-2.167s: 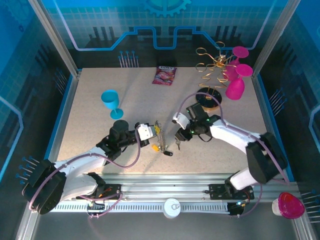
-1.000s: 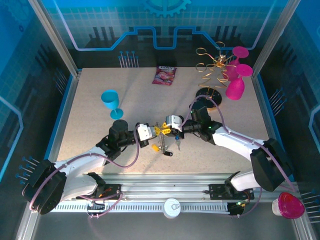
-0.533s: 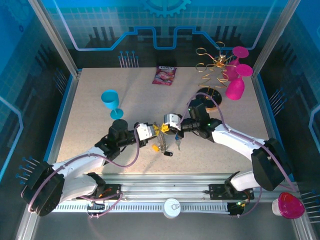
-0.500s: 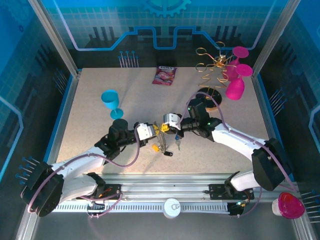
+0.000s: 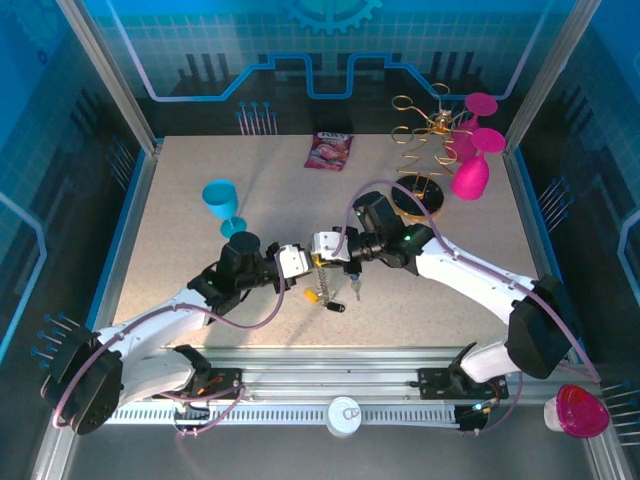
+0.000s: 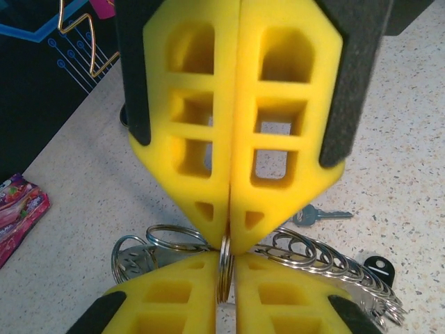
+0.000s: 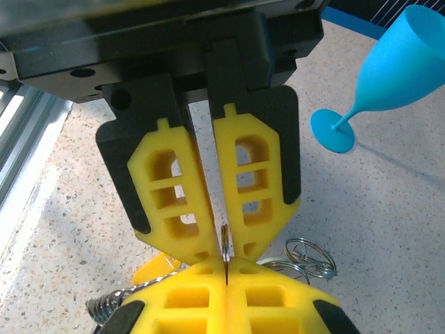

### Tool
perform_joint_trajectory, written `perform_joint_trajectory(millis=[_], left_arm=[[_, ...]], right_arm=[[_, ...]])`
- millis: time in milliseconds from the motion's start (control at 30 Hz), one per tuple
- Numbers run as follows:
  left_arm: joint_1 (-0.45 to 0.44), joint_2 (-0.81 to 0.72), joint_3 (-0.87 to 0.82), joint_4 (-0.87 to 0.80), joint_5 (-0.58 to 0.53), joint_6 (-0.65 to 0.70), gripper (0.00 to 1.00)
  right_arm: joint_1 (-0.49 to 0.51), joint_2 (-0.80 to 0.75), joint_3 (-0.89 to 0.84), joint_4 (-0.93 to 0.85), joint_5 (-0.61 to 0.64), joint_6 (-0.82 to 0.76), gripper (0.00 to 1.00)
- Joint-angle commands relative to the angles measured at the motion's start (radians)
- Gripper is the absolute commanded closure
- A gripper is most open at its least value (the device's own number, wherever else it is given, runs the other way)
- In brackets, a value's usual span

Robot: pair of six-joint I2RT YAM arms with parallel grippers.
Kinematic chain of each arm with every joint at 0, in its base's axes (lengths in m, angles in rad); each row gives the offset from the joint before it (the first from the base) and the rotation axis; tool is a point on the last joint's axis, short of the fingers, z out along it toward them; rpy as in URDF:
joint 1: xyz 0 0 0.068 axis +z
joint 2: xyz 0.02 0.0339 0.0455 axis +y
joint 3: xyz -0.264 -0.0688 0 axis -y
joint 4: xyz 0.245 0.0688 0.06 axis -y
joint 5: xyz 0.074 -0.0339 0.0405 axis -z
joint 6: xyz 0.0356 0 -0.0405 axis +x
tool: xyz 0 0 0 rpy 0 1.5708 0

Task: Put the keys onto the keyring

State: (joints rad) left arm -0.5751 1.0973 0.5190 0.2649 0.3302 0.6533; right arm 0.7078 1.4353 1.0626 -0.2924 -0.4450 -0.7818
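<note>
Readying the keyring (image 6: 224,268) for threading, pinched edge-on well above the worktop (image 6: 410,139) by left jaws and right jaws alike, seemingly on one coil, with keys (image 6: 316,216) loose beneath; next, prising a coil open for a key

Robot lab cell, aluminium frame (image 5: 110,70), blue circuit-print walls (image 5: 300,60)

Your top camera sits high beyond the 6 o'clock edge of the table (image 5: 180,220), looking down toward 12 o'clock over its whole top. The left wrist camera, very close, looks past the left gripper (image 6: 224,285) at 6 o'clock to the right gripper (image 6: 229,233) at 12. The right wrist camera mirrors this. All three share their meeting point at the keyring (image 6: 224,268).
</note>
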Motion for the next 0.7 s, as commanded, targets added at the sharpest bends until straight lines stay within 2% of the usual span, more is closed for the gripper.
perform_joint_trajectory(millis=[0, 167, 200, 233, 300, 400, 500, 567, 600, 667], left_arm=[[0.001, -0.009, 0.030, 0.028, 0.030, -0.020, 0.86], [0.001, -0.013, 0.020, 0.072, 0.043, -0.032, 1.00], [0.001, -0.016, 0.015, 0.078, 0.043, -0.028, 1.00], [0.001, -0.019, 0.009, 0.084, 0.043, -0.022, 1.00], [0.001, -0.026, -0.011, 0.111, 0.048, -0.012, 1.00], [0.001, -0.031, -0.036, 0.157, 0.059, 0.002, 1.00], [0.001, -0.035, -0.040, 0.163, 0.048, 0.011, 1.00], [0.001, -0.040, -0.042, 0.162, 0.039, 0.014, 1.00], [0.001, -0.039, -0.045, 0.162, 0.036, 0.016, 1.00], [0.000, -0.039, -0.048, 0.159, 0.022, 0.015, 1.00]], right_arm=[[0.036, 0.015, 0.040, -0.038, -0.032, -0.021, 1.00], [0.012, -0.008, 0.003, 0.042, -0.087, 0.067, 1.00], [-0.013, -0.030, -0.028, 0.102, -0.109, 0.123, 0.93], [-0.051, -0.060, -0.078, 0.188, -0.142, 0.196, 0.80], [-0.124, -0.115, -0.174, 0.353, -0.202, 0.326, 0.66], [-0.216, -0.170, -0.344, 0.595, -0.239, 0.487, 0.62], [-0.259, -0.200, -0.443, 0.711, -0.103, 0.646, 0.62], [-0.255, -0.217, -0.484, 0.712, 0.103, 0.774, 0.73], [-0.249, -0.224, -0.493, 0.691, 0.179, 0.850, 0.77], [-0.234, -0.242, -0.481, 0.540, 0.274, 0.970, 0.77]])
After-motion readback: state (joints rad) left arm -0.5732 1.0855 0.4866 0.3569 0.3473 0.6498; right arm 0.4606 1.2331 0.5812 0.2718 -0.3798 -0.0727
